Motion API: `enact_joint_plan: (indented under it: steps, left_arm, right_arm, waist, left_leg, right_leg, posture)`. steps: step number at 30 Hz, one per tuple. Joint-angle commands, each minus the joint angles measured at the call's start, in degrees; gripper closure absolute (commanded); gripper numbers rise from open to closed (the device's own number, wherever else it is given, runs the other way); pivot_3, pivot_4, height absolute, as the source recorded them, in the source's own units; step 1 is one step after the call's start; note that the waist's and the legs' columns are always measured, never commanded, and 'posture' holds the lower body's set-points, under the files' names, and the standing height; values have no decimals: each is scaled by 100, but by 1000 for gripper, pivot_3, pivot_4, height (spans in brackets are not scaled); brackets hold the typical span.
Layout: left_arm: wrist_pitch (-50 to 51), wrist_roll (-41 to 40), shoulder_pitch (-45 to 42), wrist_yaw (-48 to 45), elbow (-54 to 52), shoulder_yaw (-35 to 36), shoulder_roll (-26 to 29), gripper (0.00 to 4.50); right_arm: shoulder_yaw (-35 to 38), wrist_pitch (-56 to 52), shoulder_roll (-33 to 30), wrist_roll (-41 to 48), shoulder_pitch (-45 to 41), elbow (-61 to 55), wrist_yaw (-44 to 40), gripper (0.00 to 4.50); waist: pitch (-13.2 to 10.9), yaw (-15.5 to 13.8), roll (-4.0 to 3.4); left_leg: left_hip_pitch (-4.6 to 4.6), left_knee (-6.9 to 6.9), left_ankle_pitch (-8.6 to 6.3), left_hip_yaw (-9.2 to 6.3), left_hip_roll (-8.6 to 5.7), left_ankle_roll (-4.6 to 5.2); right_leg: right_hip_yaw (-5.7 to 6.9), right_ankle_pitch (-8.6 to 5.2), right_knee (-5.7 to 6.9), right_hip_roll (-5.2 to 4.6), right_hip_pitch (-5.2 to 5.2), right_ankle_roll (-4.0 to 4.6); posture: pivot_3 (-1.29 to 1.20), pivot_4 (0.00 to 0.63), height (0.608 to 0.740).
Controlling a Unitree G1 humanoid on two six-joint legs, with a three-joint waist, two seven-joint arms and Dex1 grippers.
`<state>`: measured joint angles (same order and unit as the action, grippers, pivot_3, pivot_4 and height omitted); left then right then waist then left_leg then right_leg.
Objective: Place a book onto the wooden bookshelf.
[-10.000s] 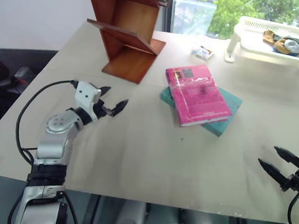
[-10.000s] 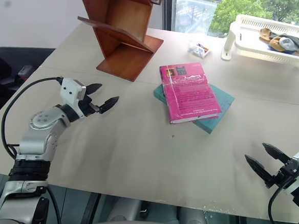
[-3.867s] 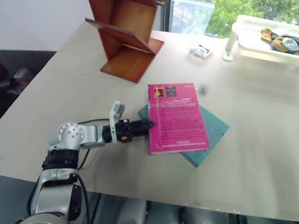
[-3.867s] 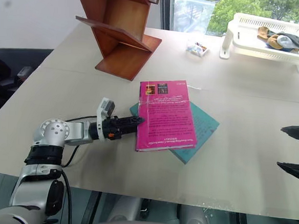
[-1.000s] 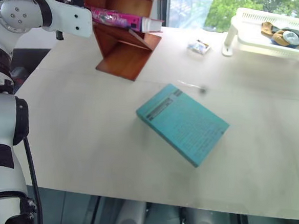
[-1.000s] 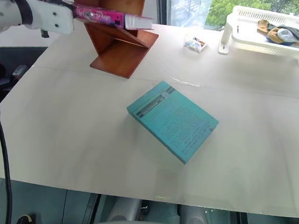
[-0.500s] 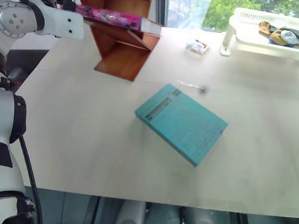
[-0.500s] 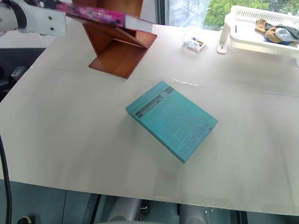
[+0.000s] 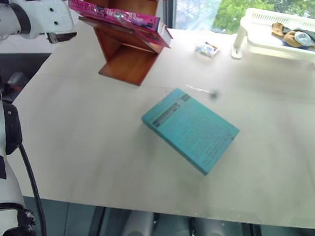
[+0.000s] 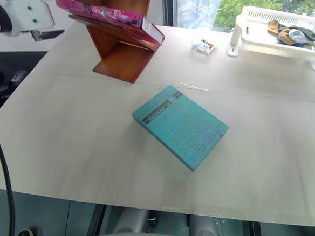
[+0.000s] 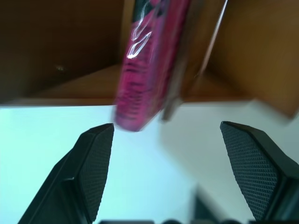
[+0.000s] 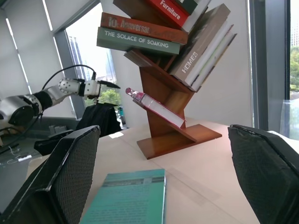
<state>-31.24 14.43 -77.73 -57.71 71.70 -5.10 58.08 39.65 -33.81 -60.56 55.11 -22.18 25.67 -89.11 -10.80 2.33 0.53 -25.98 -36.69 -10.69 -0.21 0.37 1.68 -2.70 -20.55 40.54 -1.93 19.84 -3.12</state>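
Now the glossy magenta-pink paperback book (image 9: pixel 115 15) is being carried by the lowest slanted board of the reddish-brown polished wooden bookshelf (image 9: pixel 131 38), lying flat along that board with its upper end jutting out past the shelf's open side. The left hand (image 11: pixel 166 158) is being held just off that jutting end, its two black fingers (image 11: pixel 93 161) spread wide apart and touching nothing; a gap is being shown between them and the book. In the right wrist view the right hand (image 12: pixel 166 175) is being seen with its two textured black fingers (image 12: pixel 70 172) standing well apart and empty, pointed toward the bookshelf from across the pale tabletop (image 9: pixel 90 146). On the bookshelf's higher boards several other books (image 12: pixel 187 46) are being kept, stacked flat or leaning. A thicker teal hardback book (image 9: pixel 190 129) is lying flat on the tabletop, well apart from the bookshelf's square base. Farther from the bookshelf, a white plastic basket rack (image 9: pixel 282 40) is standing by the window, with crumpled cloths (image 9: pixel 295 36) inside, and a small wrapped packet (image 9: pixel 207 48) is lying between the rack and the bookshelf.
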Motion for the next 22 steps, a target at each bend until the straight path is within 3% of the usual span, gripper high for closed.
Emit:
enact_joint_plan:
  steps: [1,6,10,12,16,22]
  left_arm:
    - [1771,-1693,934,-1688,-976,1053,41,497]
    - [4457,-3580,4671,-2421,-4823,1953,-26,497]
    - [5207,-3788,6357,-1645,-6408,2234,-317,497]
    - [5355,-3732,6781,-1168,-6661,2224,-574,497]
    - [5316,-3536,7308,-685,-6830,2072,-876,497]
    - [5257,-3539,7529,-633,-6895,2003,-863,497]
  right_arm:
    - [275,-76,-33,84,234,-249,-204,0]
    - [-129,344,222,-482,1067,-441,-270,0]
    - [-531,1154,288,-1272,1628,-341,-246,0]
    - [-706,1525,371,-1606,1821,-135,-193,0]
    - [-980,2520,447,-2304,1926,442,34,0]
    - [-1012,3111,463,-2554,1926,1050,32,0]
  waist:
    - [0,4,-1]
    - [13,65,-22]
    - [11,-4,-20]
    - [20,-57,-28]
    - [21,-83,-29]
    - [27,-63,-34]
  left_leg:
    - [0,-6,0,0,1,0]
    - [18,-13,-1,14,23,1]
    - [26,-36,-3,2,32,2]
    - [33,-49,-1,-20,33,-1]
    - [137,-43,-3,-9,29,-3]
    - [144,-34,-3,-9,29,-3]
  right_leg:
    - [4,0,6,-1,0,0]
    - [-9,-2,15,-14,-6,3]
    - [13,-3,39,-24,-14,7]
    - [22,0,42,-22,-29,9]
    - [24,-1,19,-32,-144,10]
    - [23,-1,13,-33,-149,11]
  posture:
    - [0,150,740]
    - [0,150,740]
    - [0,150,740]
    - [0,150,740]
    - [0,150,740]
    - [0,150,740]
